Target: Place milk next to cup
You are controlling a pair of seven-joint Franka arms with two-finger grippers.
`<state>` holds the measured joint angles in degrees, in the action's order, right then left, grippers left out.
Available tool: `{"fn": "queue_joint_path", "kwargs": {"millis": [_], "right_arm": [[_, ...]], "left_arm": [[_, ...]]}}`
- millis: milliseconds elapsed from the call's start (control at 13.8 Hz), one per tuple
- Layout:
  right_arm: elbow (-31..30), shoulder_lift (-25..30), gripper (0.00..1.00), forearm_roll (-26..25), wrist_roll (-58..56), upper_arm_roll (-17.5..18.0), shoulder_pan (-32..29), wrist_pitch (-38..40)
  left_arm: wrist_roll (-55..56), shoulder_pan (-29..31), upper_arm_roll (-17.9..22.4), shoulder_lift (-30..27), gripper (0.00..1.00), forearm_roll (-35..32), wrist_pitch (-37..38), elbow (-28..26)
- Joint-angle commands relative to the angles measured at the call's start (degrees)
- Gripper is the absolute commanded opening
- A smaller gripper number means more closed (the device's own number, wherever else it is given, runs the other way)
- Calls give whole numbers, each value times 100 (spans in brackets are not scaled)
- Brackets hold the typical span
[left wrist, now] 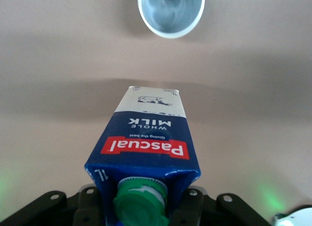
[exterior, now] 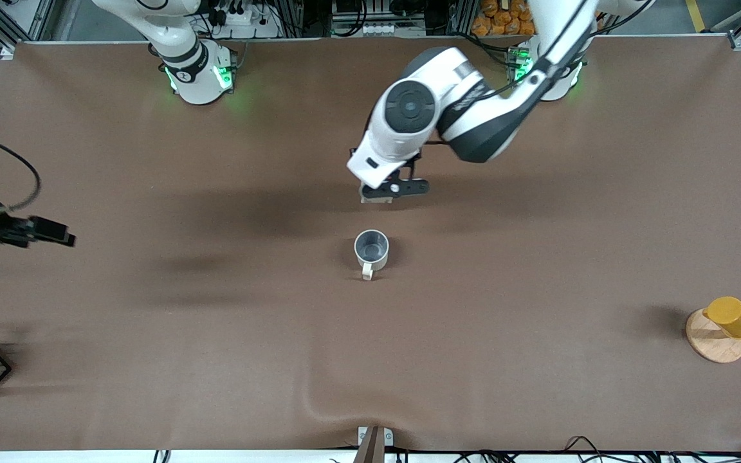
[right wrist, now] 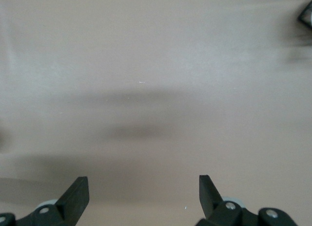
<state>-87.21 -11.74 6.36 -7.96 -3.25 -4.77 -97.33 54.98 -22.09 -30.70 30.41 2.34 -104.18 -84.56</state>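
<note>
One arm works: the left gripper (exterior: 388,190) clamps the milk (left wrist: 148,138) over the table (exterior: 538,270), short of the cup (exterior: 371,249). Lower it upright beside the cup without nudging it; bare room lies all round. The right gripper (right wrist: 141,196) is moving, fingers spread.

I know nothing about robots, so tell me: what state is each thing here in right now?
milk: held in the left claw, cap on, farther from the front camera than the cup.
cup: upright on the table, empty, nothing touching it.
right claw: open, holding nothing, moving over the right arm's end of the table.
yellow cup: tilted on a wooden disc.
</note>
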Motion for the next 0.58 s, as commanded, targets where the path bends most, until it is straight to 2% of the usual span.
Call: {"fn": "queue_joint_path", "kwargs": {"millis": [0,145,217,506], "right_arm": [[-437,794,100,-143,102,132,20,195],[-419,1041,100,-624,687,175,151,546],[-393,1138,100,-767,830,167,239,766],[-375,1367,100,-777,788,193,267,1005]], "left_arm": [[223,-521,457,350,50,-93,-59,333],[233,-1005,1046,501,50,-93,-50,563],[198,-1094,1196,493,50,-102,-41,564],[-30,-1034,1233,510,50,-155,-50,555]]}}
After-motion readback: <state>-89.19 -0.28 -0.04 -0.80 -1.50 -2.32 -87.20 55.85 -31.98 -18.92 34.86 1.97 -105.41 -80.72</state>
